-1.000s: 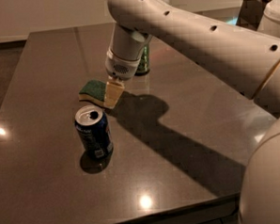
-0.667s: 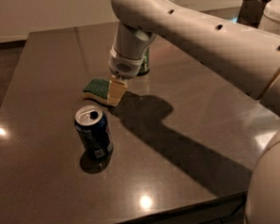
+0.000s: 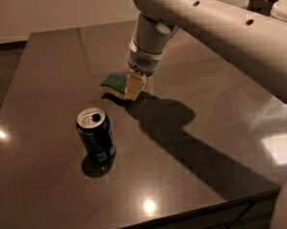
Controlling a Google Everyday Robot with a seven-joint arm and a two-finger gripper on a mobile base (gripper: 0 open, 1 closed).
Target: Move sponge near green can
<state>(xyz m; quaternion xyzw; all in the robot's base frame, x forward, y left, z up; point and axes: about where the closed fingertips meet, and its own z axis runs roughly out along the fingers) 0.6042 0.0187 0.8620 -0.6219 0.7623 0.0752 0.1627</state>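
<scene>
— Under the pale pincer [image 3: 135, 86], what is there?
— It is clamped on the small green-topped yellow foam sponge [image 3: 114, 83]. Nearer than the pincer, a dark blue can [image 3: 95, 134] stands on the glossy brown surface [image 3: 44, 68].

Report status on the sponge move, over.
Gripper at right end of sponge, which lies green side up, mid-table. Green can not visible. Blue can upright, apart, nearer camera.

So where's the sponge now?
In the camera view, mid-table: the sponge is right at the gripper, beyond and right of the dark blue can.
</scene>
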